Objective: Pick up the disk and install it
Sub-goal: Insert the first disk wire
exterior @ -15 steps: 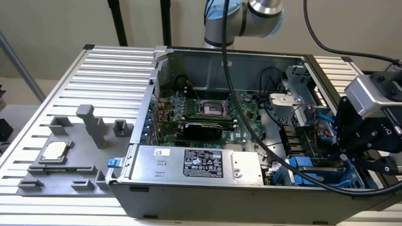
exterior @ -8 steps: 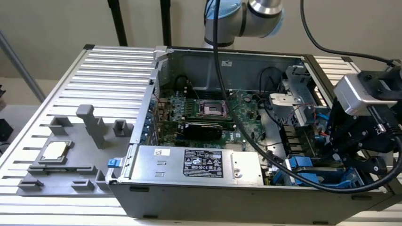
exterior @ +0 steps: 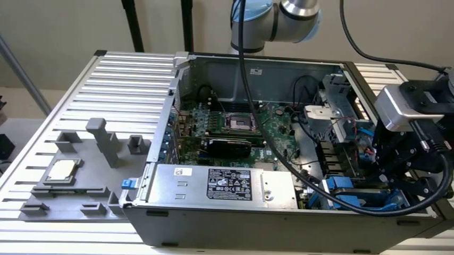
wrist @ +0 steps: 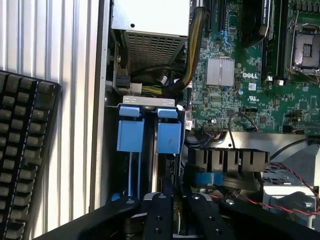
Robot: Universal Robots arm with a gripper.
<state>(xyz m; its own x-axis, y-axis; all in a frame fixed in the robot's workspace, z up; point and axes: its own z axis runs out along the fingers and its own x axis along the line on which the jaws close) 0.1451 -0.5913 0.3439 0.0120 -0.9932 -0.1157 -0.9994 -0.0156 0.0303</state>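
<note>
The disk (wrist: 169, 136) stands on edge in the drive bay at the corner of the open computer case (exterior: 284, 228). Its blue rail faces the wrist camera, and a second blue carrier (wrist: 130, 131) sits right beside it. My gripper (wrist: 172, 192) hangs directly over the disk's near end, its black fingers (wrist: 159, 210) drawn close together on that end. In the exterior view, on its right, the gripper (exterior: 388, 187) reaches down into the bay, where the disk (exterior: 358, 197) shows as blue plastic.
A silver power supply box (exterior: 212, 183) lies next to the bay, the motherboard (exterior: 227, 127) beyond it. A thick black cable (exterior: 284, 154) loops across the case. A grey fixture (exterior: 85, 196) holding a small square chip (exterior: 60, 170) sits on the exterior view's left. A keyboard (wrist: 25, 150) lies outside the case.
</note>
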